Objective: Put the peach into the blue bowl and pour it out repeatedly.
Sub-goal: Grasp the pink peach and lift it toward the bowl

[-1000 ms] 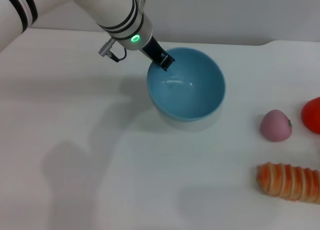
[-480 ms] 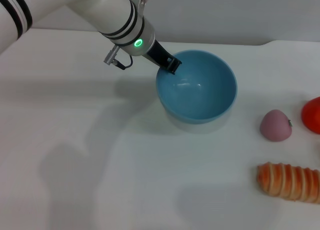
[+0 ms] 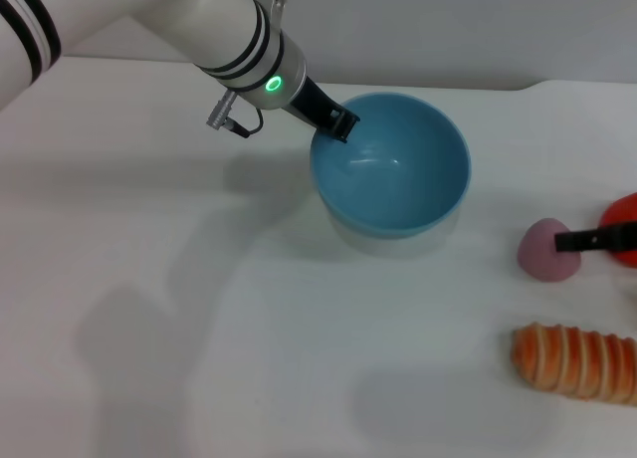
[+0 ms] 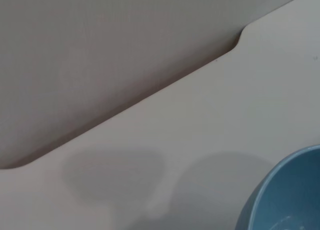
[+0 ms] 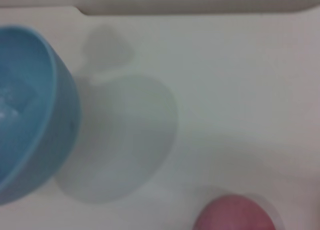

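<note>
A plain white table (image 3: 199, 309) runs back to a pale wall, and on it the left gripper (image 3: 338, 122) is clamped on the far-left rim of the smooth light-blue plastic bowl (image 3: 390, 169), which is tilted and empty. To the right, the small dull-pink toy peach (image 3: 543, 251) lies on the table beside a ribbed orange roll (image 3: 575, 362) and a red-orange fruit (image 3: 622, 214) cut off by the edge. Only the head view shows a dark finger (image 3: 595, 241) of the right gripper (image 3: 597, 241) crossing the peach; whether it grips, I cannot tell.

left arm (image 3: 214, 30): white rounded casing, black bands, glowing green ring light, small silver plug with black cable loop, black end effector (image 3: 336, 121). right end effector (image 3: 597, 241): black finger only.
</note>
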